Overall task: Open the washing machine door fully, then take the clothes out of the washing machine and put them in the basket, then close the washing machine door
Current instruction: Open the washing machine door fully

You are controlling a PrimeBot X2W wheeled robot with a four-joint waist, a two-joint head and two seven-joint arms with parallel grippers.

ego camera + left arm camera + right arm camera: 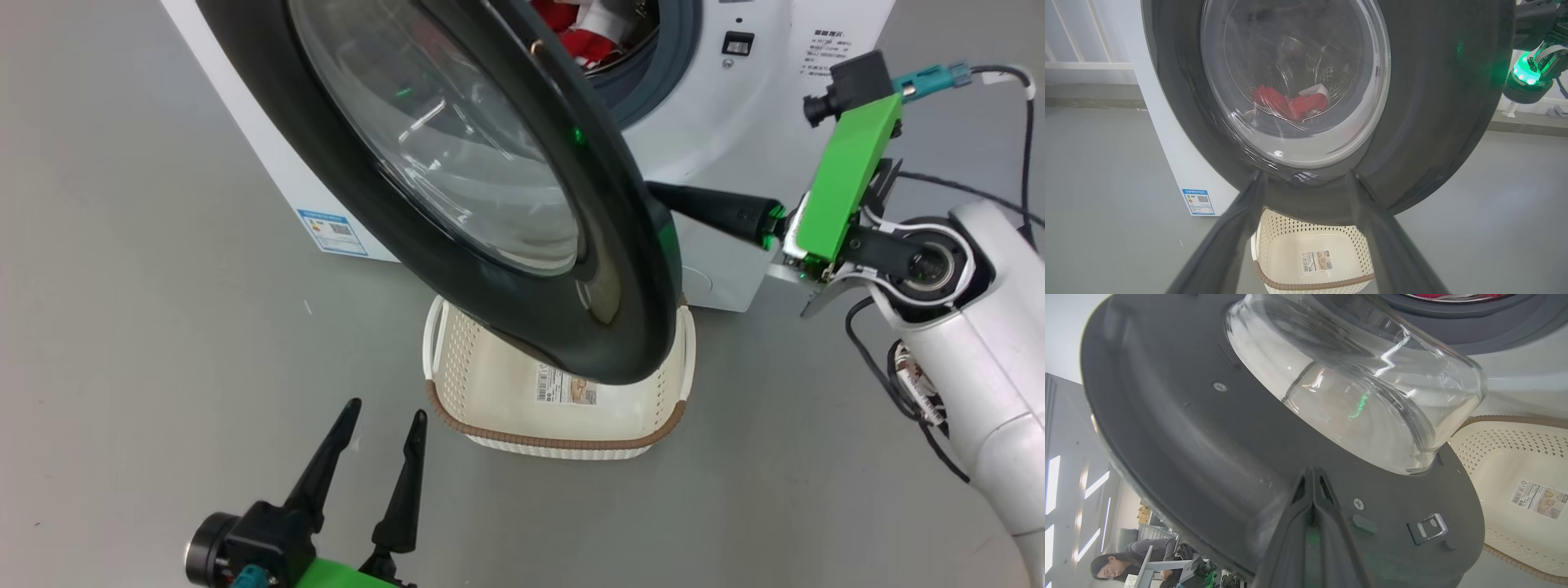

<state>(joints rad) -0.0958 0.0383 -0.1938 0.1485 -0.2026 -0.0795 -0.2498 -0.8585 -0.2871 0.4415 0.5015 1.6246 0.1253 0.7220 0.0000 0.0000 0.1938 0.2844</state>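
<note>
The washing machine door [490, 245] stands partly open, its black rim swung out over the basket [563, 425]. My right gripper [665, 198] is shut, reaching from the right behind the door's edge. In the right wrist view its shut tips [1312, 473] rest against the door's grey inner face [1188, 428], below the glass bowl [1363, 388]. My left gripper [385, 412] is open and holds nothing, low at the front left of the basket. The red clothes [575, 28] lie in the drum of the washing machine [735, 122], and show through the glass [1290, 104].
A sticker [565, 385] lies on the bottom of the otherwise bare basket. The door latch [1431, 526] sits near the rim. A blue label [333, 231] marks the washer's side. Grey floor [122, 367] spreads to the left. A person [1126, 559] sits far behind.
</note>
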